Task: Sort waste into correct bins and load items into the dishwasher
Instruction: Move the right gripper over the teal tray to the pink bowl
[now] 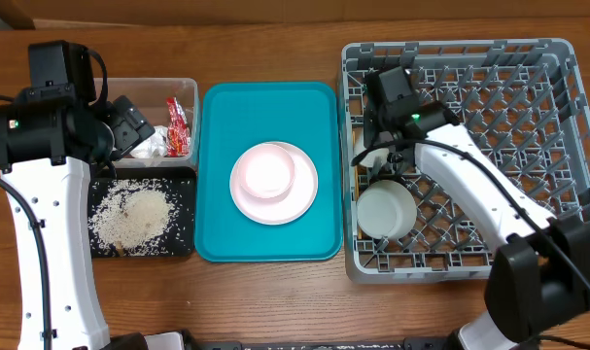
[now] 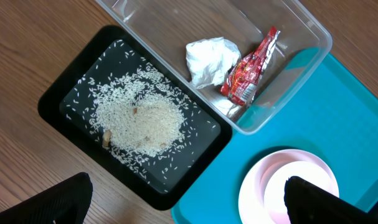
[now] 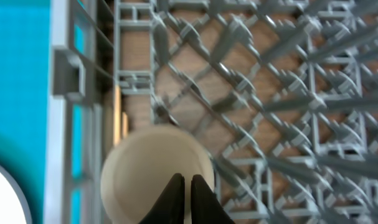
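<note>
My left gripper (image 2: 187, 186) hangs wide open and empty above the far edge of the black tray (image 2: 58, 93), which holds the rice (image 2: 139, 121). Beside it the clear tub (image 2: 313, 37) contains the red wrapper (image 2: 251, 71) and the tissue (image 2: 207, 59). A bowl (image 1: 265, 173) sits on the round plate (image 1: 299, 199). Inside the grey dish rack (image 1: 508, 97), my right gripper (image 3: 190, 180) is shut with nothing between its fingers, directly over a small white cup (image 3: 139, 174) by the rack's left wall. A second bowl (image 1: 387, 212) rests in the rack nearer the front.
The plate and bowl lie on a teal serving tray (image 1: 265, 107) between the bins and the rack. The rack's upright pegs (image 3: 269, 93) surround my right gripper. Bare wooden table (image 1: 275, 301) runs along the front.
</note>
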Available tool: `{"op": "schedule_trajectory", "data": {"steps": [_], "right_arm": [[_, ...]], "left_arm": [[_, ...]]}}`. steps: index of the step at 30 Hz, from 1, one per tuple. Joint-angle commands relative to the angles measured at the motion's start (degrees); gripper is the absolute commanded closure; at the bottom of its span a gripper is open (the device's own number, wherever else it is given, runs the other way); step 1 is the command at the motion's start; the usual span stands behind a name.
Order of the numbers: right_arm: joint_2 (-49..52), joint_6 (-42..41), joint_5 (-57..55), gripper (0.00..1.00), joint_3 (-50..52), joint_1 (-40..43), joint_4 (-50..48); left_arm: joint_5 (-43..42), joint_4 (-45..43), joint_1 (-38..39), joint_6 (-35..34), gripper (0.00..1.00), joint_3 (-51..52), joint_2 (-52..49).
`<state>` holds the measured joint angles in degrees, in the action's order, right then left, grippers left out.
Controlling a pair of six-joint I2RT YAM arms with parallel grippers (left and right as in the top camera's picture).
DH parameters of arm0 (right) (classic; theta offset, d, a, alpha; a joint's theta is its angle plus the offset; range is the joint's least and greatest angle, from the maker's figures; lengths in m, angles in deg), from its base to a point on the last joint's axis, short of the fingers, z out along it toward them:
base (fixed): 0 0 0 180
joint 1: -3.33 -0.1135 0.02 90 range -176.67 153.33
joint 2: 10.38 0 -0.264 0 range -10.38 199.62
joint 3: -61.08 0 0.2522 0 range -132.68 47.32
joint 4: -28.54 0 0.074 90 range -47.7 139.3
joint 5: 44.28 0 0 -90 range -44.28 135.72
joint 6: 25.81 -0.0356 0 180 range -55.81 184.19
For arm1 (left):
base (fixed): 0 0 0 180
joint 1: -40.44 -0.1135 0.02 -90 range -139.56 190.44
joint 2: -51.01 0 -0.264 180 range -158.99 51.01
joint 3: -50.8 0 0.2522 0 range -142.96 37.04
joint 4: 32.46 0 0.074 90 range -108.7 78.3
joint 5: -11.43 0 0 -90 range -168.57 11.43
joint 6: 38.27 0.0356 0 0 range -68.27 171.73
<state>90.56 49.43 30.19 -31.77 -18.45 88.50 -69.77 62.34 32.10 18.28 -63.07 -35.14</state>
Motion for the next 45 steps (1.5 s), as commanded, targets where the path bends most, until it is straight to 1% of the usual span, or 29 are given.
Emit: {"op": "schedule_trajectory", "data": {"steps": [1, 6, 12, 14, 15, 16, 18, 19, 20, 21, 24, 25, 28, 30, 34, 37, 40, 45], "right_arm": [[-2.45, -0.02, 0.11, 0.92, -0.09, 0.39, 3.21], [-8.33, 0.0, 0.15, 0.92, -1.01, 0.37, 6.16], [-18.6, 0.0, 1.31, 0.91, -4.74, 0.37, 11.58], [-22.6, -0.02, 4.04, 0.77, -5.27, 0.39, 12.07], [-25.18, -0.02, 6.58, 0.67, -5.27, 0.37, 12.15], [-26.32, -0.02, 8.11, 0.61, -5.27, 0.37, 12.28], [-28.98, -0.04, 13.4, 0.44, -5.27, 0.37, 12.7], [-30.18, -0.04, 17.53, 0.31, -5.27, 0.37, 12.74], [-30.93, -0.04, 21.09, 0.2, -5.27, 0.37, 12.83], [-31.43, -0.09, 24.22, 0.0, -5.27, 0.37, 13.03], [-31.91, -0.52, 39.23, 0.0, -5.25, 0.37, 13.94], [-31.21, -2.47, 47.78, 0.0, -5.2, 0.28, 12.87], [-29.38, -11.17, 53.4, 0.0, -4.55, -1.53, 8.68], [-27.56, -13.03, 54.51, 0.0, -4.11, -4.22, 6.32], [-22.82, -12.92, 54.62, 0.0, -4.11, -9.94, 6.29], [-19.41, -12.92, 54.55, 0.0, -4.11, -12.57, 5.27], [-16.15, -12.94, 51.89, 0.0, -4.11, -14.38, 5.27], [-13.09, -12.96, 45.38, 0.03, -4.11, -16.55, 5.29]], "left_arm": [[0.15, -0.04, 0.11, 0.68, 0.0, -0.13, -0.11], [0.15, -0.04, 0.11, 0.68, 0.0, -0.13, -0.11], [0.15, -0.04, 0.11, 0.68, 0.0, -0.13, -0.11], [0.15, -0.04, 0.11, 0.68, 0.0, -0.13, -0.11], [0.15, -0.04, 0.11, 0.68, 0.0, -0.13, -0.11], [0.15, -0.04, 0.11, 0.68, 0.0, -0.13, -0.11], [0.15, -0.04, 0.11, 0.68, 0.0, -0.13, -0.11], [0.15, -0.04, 0.11, 0.68, 0.0, -0.13, -0.11], [0.15, -0.04, 0.11, 0.68, 0.0, -0.13, -0.11], [0.15, -0.04, 0.11, 0.68, 0.0, -0.13, -0.11], [0.15, -0.04, 0.11, 0.68, 0.0, -0.13, -0.11], [0.15, -0.04, 0.11, 0.68, 0.0, -0.13, -0.11], [0.15, -0.04, 0.11, 0.68, 0.0, -0.13, -0.11], [0.15, -0.04, 0.11, 0.68, 0.0, -0.13, -0.11], [0.15, -0.04, 0.11, 0.68, 0.0, -0.13, -0.11], [0.15, -0.04, 0.11, 0.68, 0.0, -0.13, -0.11], [0.15, -0.04, 0.11, 0.68, 0.0, -0.13, -0.11], [0.15, -0.04, 0.11, 0.68, 0.0, -0.13, -0.11]]}}
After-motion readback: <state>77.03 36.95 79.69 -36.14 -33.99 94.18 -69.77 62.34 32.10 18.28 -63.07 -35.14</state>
